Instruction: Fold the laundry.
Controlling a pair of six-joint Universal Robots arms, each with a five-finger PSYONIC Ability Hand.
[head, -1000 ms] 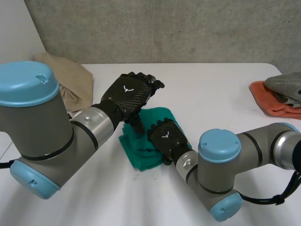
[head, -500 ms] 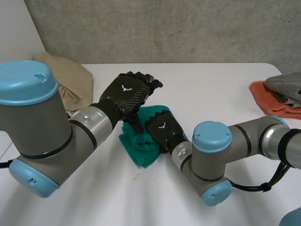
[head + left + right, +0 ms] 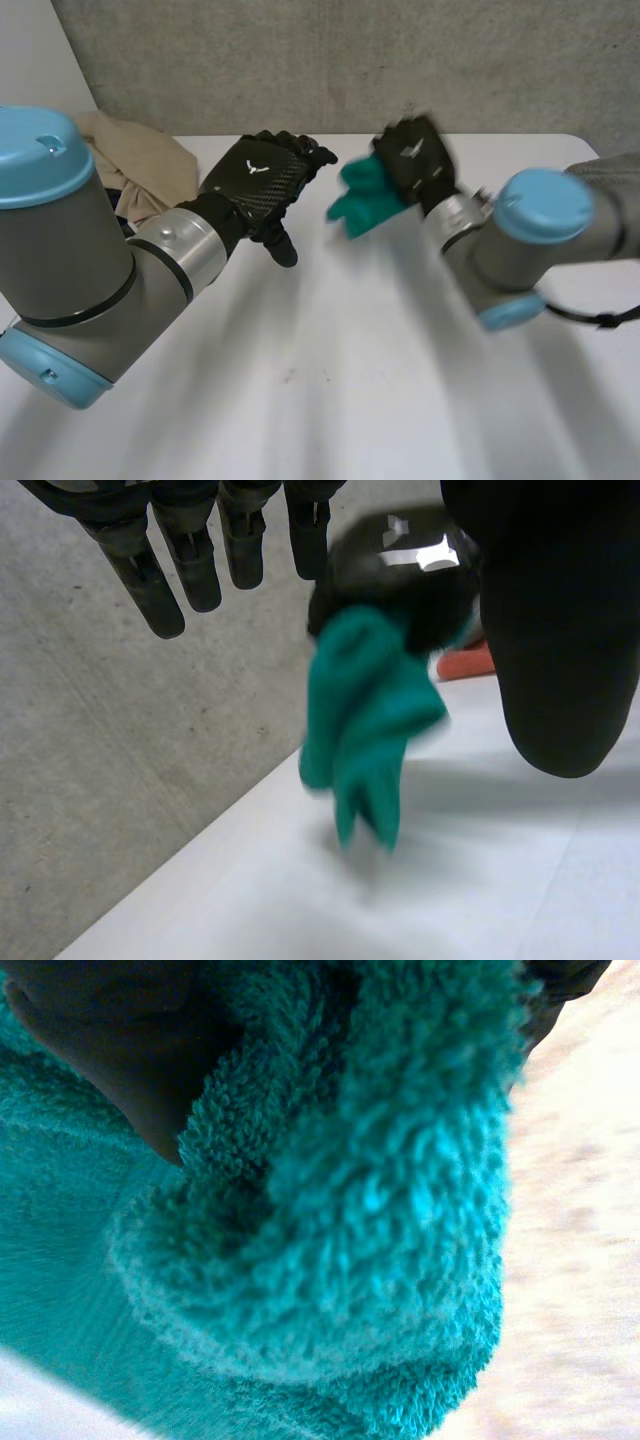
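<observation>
my right robot hand (image 3: pixel 415 160) is clenched round the green towel (image 3: pixel 362 195), which hangs bunched from it in the air above the white tabletop (image 3: pixel 350 380). in the right wrist view the terry folds press against its dark fingers (image 3: pixel 130 1050). my left robot hand (image 3: pixel 262 180) hovers near the towel, fingers relaxed and spread, holding nothing. behind the left arm a beige cloth (image 3: pixel 150 165) lies crumpled at the tabletop's far edge. past the towel, in the left wrist view, i see an orange cloth (image 3: pixel 465 663) on the tabletop.
</observation>
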